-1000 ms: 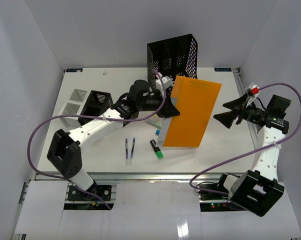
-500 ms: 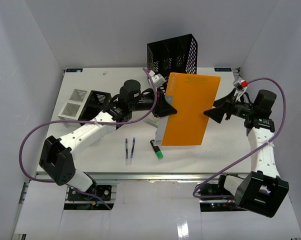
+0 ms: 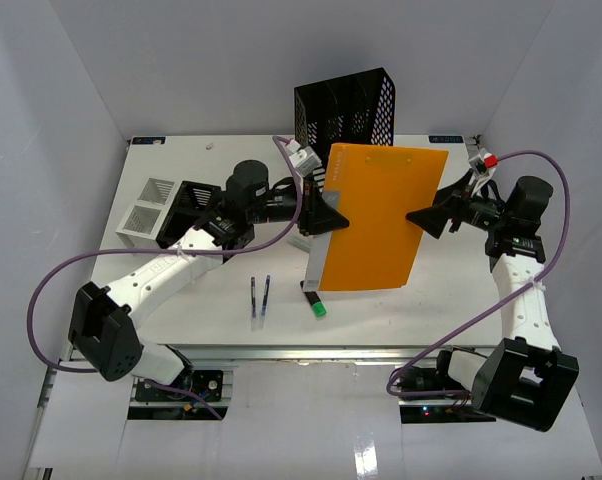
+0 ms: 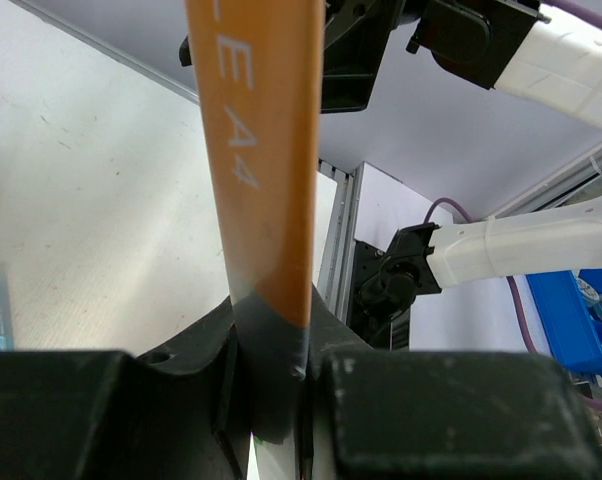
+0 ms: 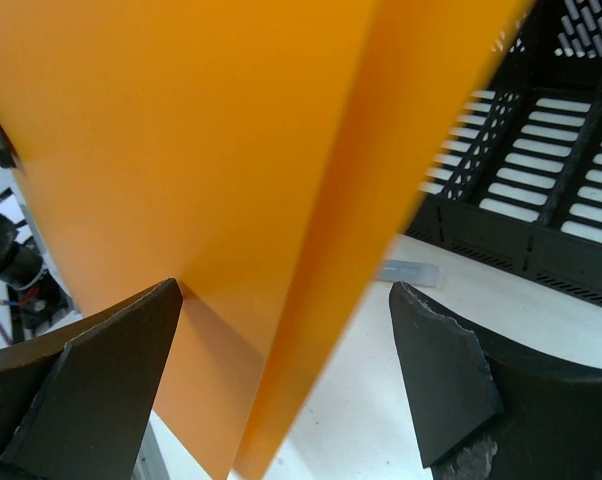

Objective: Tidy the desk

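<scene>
The white counter [image 3: 181, 160] fills the middle of the top view. White panels wall it in on the left, far and right sides, and a metal rail runs along its near edge. A black mesh file holder [image 3: 346, 105] stands at the middle of the far edge. By the left edge a white slotted organizer [image 3: 149, 205] sits against a black box [image 3: 193, 203]. Near the middle of the near edge lie two pens [image 3: 259, 296] side by side and a green-capped marker [image 3: 314, 301].

Above the counter's middle an orange folder [image 3: 378, 215] stands upright, off the surface. The left tool [image 3: 326, 214] is clamped on its left edge. The right tool [image 3: 422, 219] meets its right edge with jaws spread.

The left wrist view adds what the top view cannot show. The fingers [image 4: 421, 410] pinch a grey band at the end of the folder's spine, and we read "A4" printed on the orange above it. Past the folder stands the other arm.

The right wrist view shows the folder's two orange leaves passing between the two fingers [image 5: 91, 390], with a gap at each side, so nothing is gripped there. The mesh holder stands behind, and a small clear item [image 5: 407, 272] lies on the counter before it; we cannot tell what it is.
</scene>
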You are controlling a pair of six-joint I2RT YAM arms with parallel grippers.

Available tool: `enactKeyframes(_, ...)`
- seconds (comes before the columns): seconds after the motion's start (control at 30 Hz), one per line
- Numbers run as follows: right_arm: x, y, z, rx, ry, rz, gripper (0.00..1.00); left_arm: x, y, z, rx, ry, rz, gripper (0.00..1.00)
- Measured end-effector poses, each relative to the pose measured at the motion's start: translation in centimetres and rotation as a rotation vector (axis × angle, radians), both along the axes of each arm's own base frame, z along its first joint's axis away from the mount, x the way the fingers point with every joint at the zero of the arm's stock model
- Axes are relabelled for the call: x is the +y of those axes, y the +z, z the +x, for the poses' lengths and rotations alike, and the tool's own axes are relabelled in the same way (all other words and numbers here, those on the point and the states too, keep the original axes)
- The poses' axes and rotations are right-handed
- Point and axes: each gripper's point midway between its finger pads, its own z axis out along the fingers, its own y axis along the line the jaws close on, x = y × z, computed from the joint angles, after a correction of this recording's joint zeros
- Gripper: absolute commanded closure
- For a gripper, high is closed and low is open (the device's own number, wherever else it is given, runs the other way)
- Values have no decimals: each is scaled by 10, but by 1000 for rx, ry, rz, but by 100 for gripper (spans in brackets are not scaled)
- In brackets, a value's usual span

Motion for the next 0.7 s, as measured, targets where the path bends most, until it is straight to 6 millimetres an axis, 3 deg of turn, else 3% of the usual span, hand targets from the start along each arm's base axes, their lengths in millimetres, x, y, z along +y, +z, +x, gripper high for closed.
enactKeyframes(0.33, -2, 5, 4, -32, -12, -16, 9, 15, 25, -3, -54, 13, -42, 100)
enactKeyframes(0.57, 25, 27, -14, -85, 155, 27, 0, 12, 32, -13, -63, -50, -80, 100)
enactKeyframes(0.7, 46, 36, -28, -120, 259, 31, 28, 11, 31, -15, -71, -72, -95, 100)
